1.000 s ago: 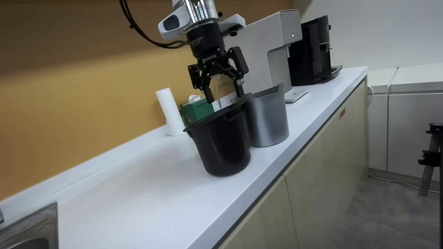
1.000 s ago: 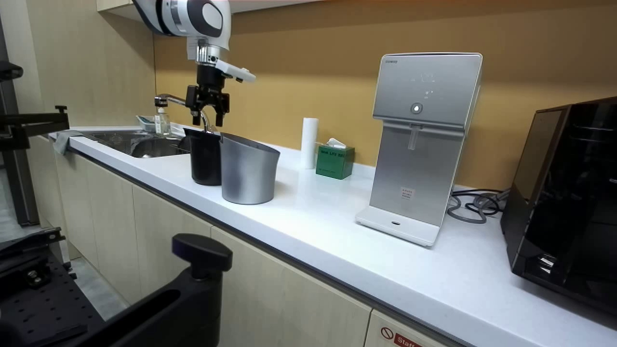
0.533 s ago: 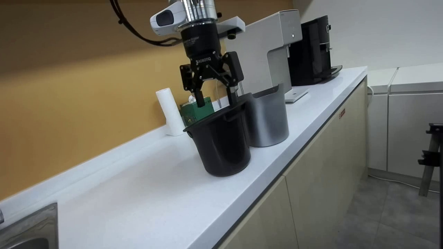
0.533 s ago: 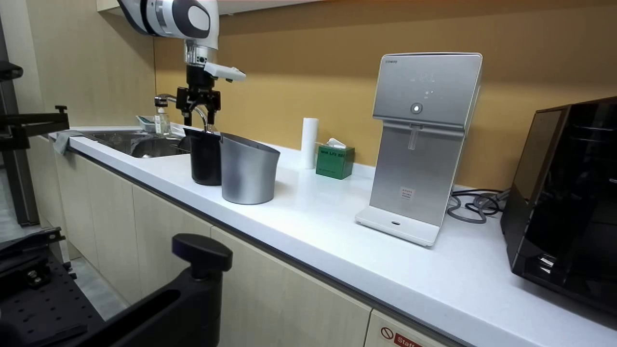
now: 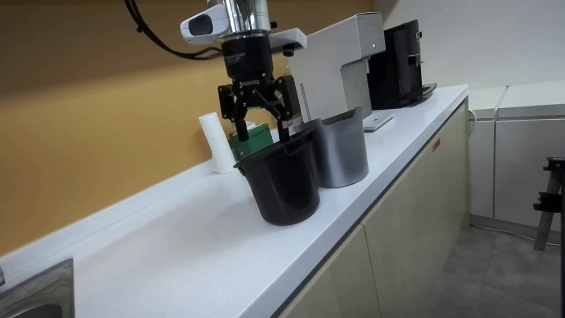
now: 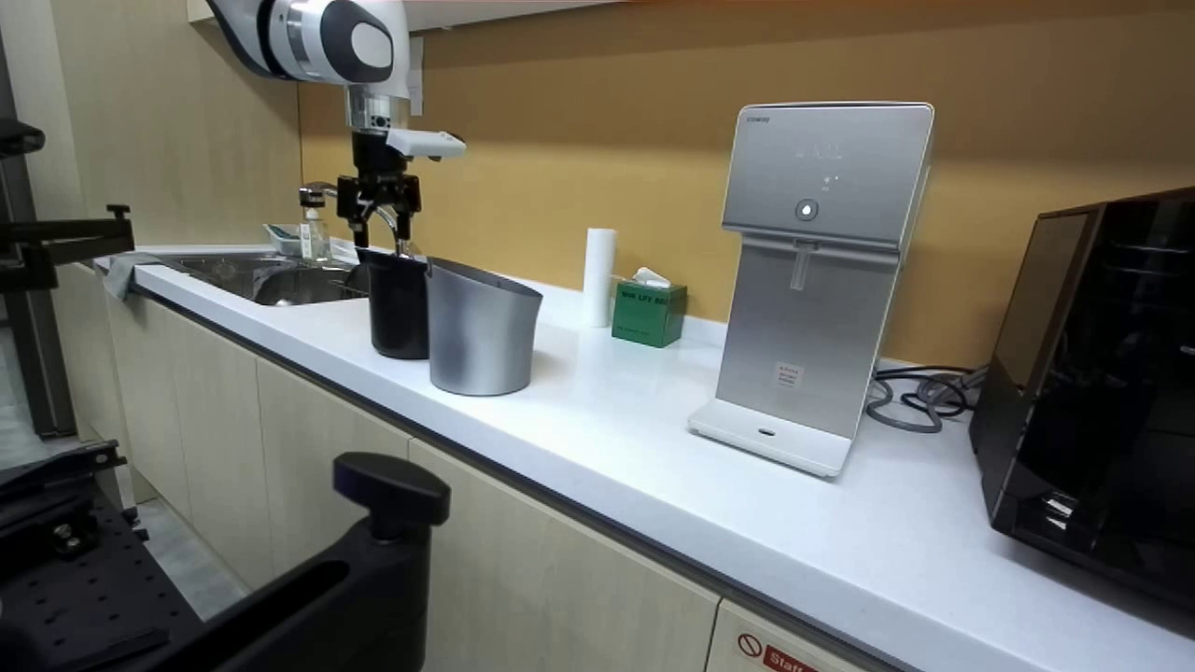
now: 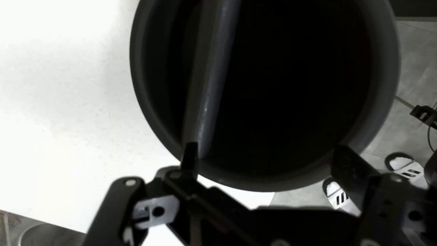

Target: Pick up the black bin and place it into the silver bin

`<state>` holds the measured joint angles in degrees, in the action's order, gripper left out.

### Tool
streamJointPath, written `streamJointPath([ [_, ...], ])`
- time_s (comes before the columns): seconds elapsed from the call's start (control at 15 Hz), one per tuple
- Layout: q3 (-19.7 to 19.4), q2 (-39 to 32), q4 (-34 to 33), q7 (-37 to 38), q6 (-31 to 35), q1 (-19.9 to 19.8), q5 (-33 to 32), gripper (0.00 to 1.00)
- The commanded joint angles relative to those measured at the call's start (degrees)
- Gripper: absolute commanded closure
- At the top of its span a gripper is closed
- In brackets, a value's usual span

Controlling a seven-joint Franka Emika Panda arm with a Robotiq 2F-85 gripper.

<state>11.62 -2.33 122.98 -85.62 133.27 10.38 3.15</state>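
Ochre wall (image 5: 110, 132); white counter (image 5: 167, 251) bearing black bin (image 5: 284, 187).

White arm (image 6: 313, 42), dark grey patch (image 6: 338, 39) around a white oval (image 6: 372, 45), black ring (image 6: 268, 39). Shiny silver cuff (image 5: 247, 17). White housing (image 5: 218, 23) with dark panel (image 5: 200, 24), black cables (image 5: 152, 39) on left. Black gripper (image 5: 263, 135), white ROBOTIQ lettering (image 5: 250, 83), angular linkages (image 5: 289, 95), pale round screws (image 7: 130, 182).
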Motion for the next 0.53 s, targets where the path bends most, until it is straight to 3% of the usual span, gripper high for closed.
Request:
streamJointPath([
  [0.0,0.2,0.0,-0.3,2.7,3.2,0.4,-1.9,0.0],
  [0.47,-0.6,-0.9,-1.2,7.1,2.6,-0.1,-9.2,0.0],
])
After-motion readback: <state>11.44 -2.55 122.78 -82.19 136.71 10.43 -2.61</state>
